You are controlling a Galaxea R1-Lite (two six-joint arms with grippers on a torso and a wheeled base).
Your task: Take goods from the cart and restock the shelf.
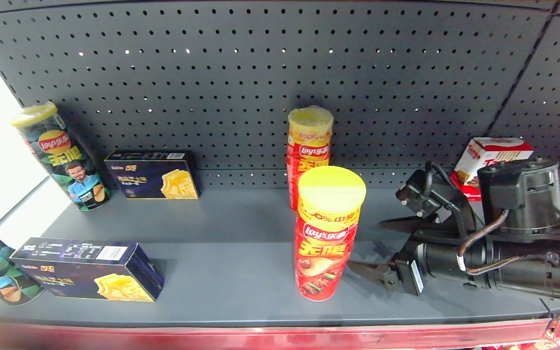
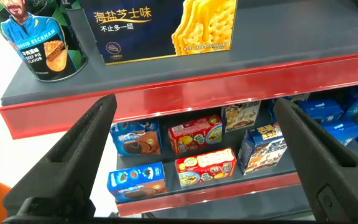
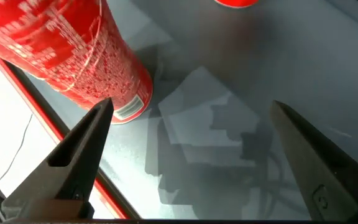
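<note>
The front red can [image 1: 327, 233] stands upright close to the shelf's [image 1: 241, 272] front edge, roughly midway along it. A second red can [image 1: 309, 146] stands directly behind it, toward the pegboard back wall [image 1: 260, 73]. The right claw [image 1: 366, 244] lies low over the shelf just beside the front can, on the side of the shelf's right end. It is spread wide and holds nothing, and its near finger is so close to the can's base that I cannot tell whether they touch. The left claw [image 2: 194, 102] is likewise spread and empty, below the shelf's red front lip [image 2: 166, 93] and facing the small boxes [image 2: 197, 168] on the lower shelves. The can looks like a thin card tube with a soft yellow plastic lid [image 1: 331, 187], so it is probably light and stiff around its wall, but easy to dent under a hard squeeze. Its glossy printed wrap is likely to be slick, and the crisps inside would break if jolted. Being tall and narrow, it should tip at a slight nudge near the top. The safest hold is probably across the body at about mid-height, well below the lid, which could pop off, with moderate pressure and the tube kept vertical. A dark blue box [image 1: 90, 270] sits near the front left corner, well apart from it.
</note>
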